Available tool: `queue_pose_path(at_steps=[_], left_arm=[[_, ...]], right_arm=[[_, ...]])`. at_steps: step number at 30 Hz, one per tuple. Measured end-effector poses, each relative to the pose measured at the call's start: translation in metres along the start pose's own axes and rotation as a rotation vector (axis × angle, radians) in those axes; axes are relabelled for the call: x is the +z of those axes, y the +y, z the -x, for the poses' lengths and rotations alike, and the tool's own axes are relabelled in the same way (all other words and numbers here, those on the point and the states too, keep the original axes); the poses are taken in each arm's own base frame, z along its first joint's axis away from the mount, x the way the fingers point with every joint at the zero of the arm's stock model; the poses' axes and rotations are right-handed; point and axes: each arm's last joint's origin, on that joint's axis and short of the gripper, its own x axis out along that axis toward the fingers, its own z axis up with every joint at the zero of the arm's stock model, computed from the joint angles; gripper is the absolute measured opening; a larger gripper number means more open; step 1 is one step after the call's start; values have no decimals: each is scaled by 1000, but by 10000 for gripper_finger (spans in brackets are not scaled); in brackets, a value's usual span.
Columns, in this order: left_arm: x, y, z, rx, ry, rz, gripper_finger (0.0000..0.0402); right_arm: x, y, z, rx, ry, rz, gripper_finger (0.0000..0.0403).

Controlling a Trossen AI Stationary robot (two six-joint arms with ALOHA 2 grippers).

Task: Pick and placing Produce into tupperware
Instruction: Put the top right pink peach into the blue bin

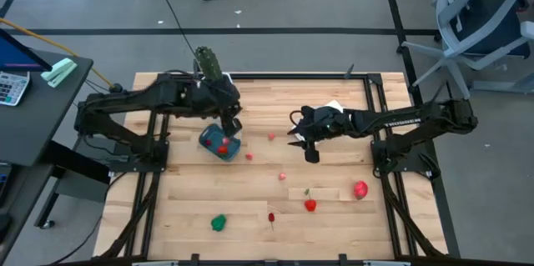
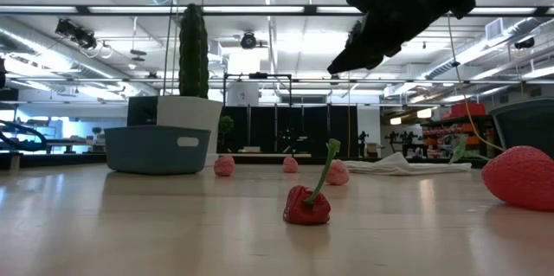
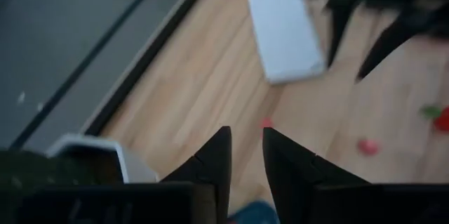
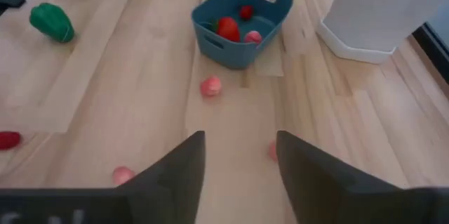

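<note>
Near edge of desk (image 1: 250, 241): green produce (image 1: 219, 223), red stemmed piece (image 2: 306, 204) and large strawberry (image 1: 360, 188), likely light, rigid, smooth plastic; grip across the body, not the stem. Mid-desk: pink pieces (image 4: 210, 86); right hand (image 1: 310, 151) raised, fingers apart, empty. Beyond: left hand (image 3: 243, 155), fingers narrowly parted, empty, above tupperware (image 1: 220, 142) holding three pieces.
</note>
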Motion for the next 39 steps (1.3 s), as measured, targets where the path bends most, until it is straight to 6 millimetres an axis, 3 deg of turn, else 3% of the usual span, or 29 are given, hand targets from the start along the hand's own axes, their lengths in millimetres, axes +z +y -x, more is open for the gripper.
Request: queue_pose_path(at_steps=[4, 11, 20, 30, 39], left_arm=[[22, 5, 28, -23, -97, -30, 74], [49, 15, 70, -49, -255, -52, 67], [53, 19, 83, -36, -283, -165, 96], [47, 20, 82, -25, -220, -191, 160], [46, 20, 81, -23, -210, -195, 165]], right_arm=[[-4, -6, -12, -13, 9, -11, 230], [-21, -14, -69, -71, 78, -24, 260], [-9, -46, -118, -146, 268, -83, 244], [-10, -46, -130, -122, 403, -103, 236], [-14, -46, -131, -126, 417, -116, 236]])
